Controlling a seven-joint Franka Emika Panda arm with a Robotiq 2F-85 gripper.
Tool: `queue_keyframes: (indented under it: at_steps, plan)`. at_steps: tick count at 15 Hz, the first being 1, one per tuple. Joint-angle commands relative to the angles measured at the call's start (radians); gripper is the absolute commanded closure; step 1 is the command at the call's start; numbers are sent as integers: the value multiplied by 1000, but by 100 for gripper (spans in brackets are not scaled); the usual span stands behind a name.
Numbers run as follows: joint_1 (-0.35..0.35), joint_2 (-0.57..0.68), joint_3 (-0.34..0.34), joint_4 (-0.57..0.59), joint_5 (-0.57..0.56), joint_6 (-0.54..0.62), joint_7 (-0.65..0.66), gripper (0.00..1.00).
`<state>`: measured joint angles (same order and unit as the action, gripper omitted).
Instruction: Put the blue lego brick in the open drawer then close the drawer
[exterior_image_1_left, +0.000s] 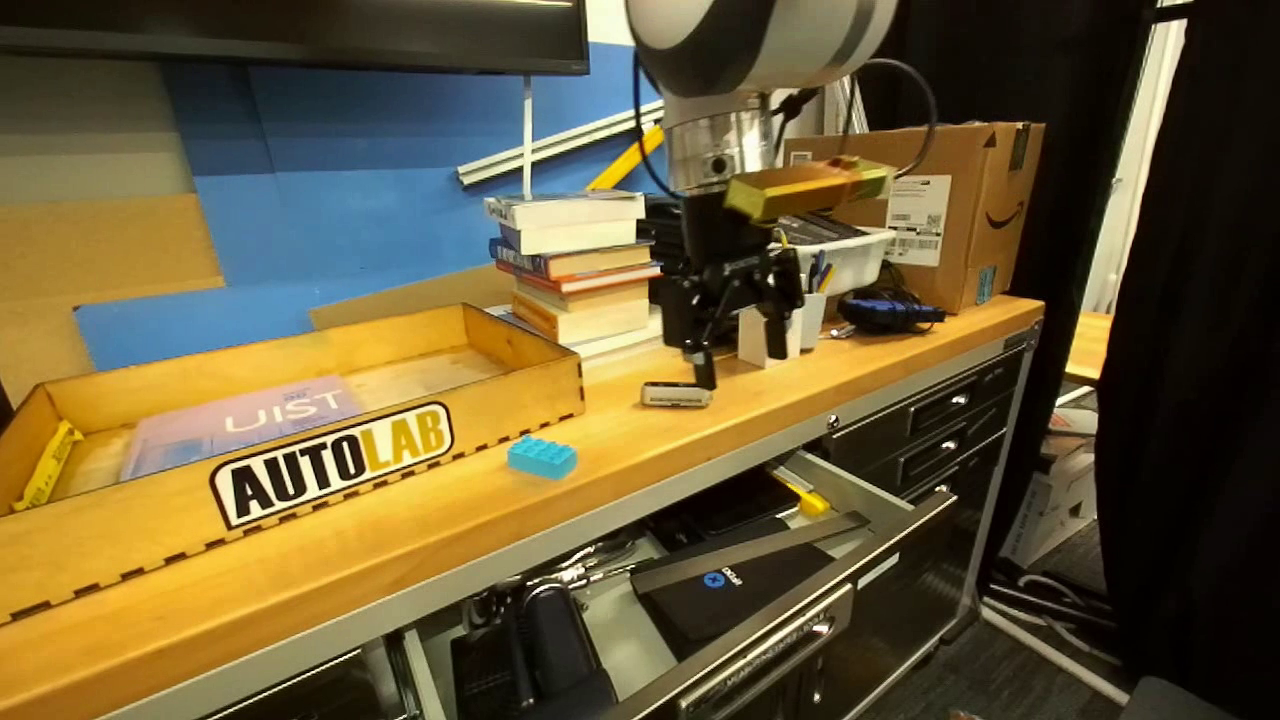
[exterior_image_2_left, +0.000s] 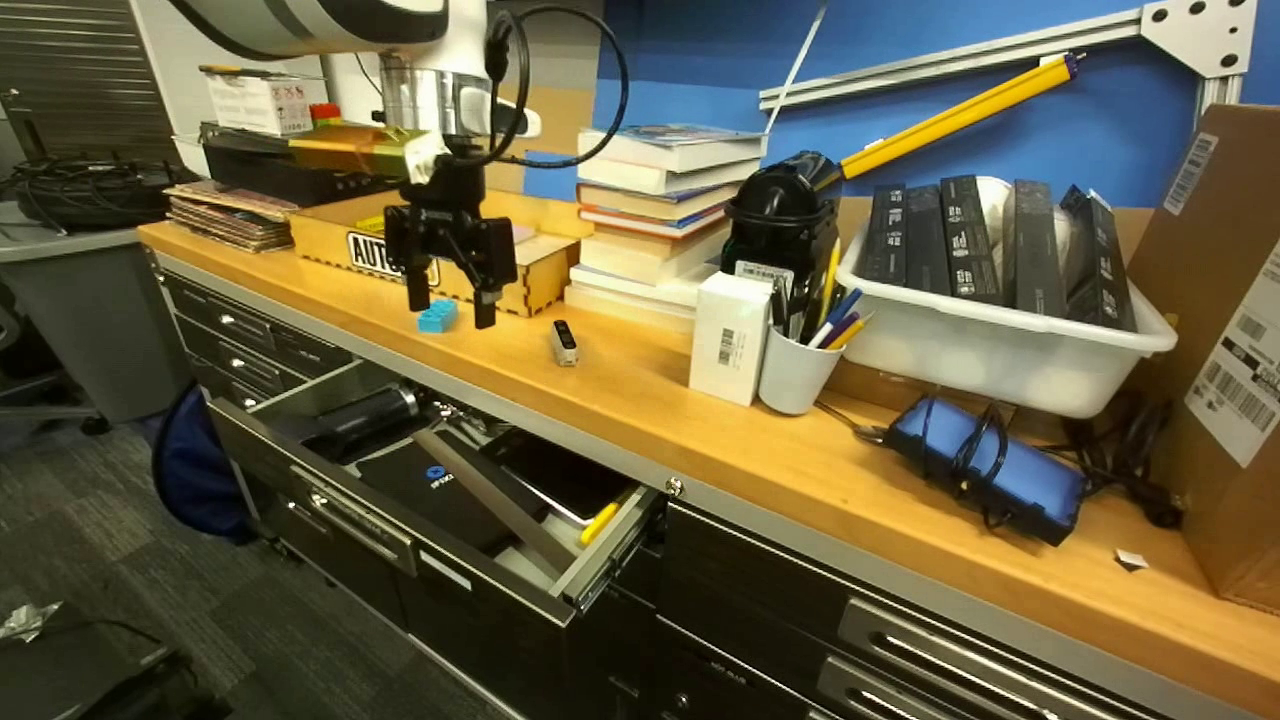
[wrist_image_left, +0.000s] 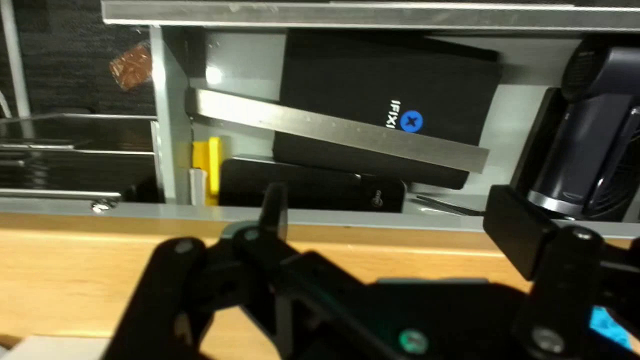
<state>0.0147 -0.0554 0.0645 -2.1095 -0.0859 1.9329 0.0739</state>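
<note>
Claw (wrist_image_left: 392, 215) held wide, nothing gripped; behind the drawer (wrist_image_left: 350, 15), on the worktop (exterior_image_1_left: 400, 530), the blue brick (exterior_image_1_left: 542, 458) is spotted: probably light, stiff, slick, best pinched by its long sides.

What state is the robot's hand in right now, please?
Hand: open, holding nothing; the blue lego brick lies on the wooden benchtop.
</note>
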Motion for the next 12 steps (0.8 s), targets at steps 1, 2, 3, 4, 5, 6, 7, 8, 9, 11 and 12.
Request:
queue_keyframes:
  at_steps: [1, 2, 3, 4, 5, 6, 7, 8, 9, 11, 12]
  plan:
    - [53, 223, 30, 215, 31, -8, -11, 0]
    - [69, 260, 39, 245, 36, 0, -2, 0]
    - [83, 293, 46, 272, 36, 7, 1, 0]
    - [95, 324, 53, 300, 40, 5, -7, 0]
    - [104, 346, 62, 321, 53, -12, -30, 0]
    - [113, 364, 68, 337, 57, -15, -36, 0]
    - [121, 376, 73, 343, 57, -9, -43, 0]
    - [127, 387, 78, 351, 59, -7, -50, 0]
    - [132, 391, 82, 349, 64, 11, -51, 0]
    - [150, 396, 78, 337, 50, 76, 1, 0]
    - [165, 396, 71, 323, 22, 130, 43, 0]
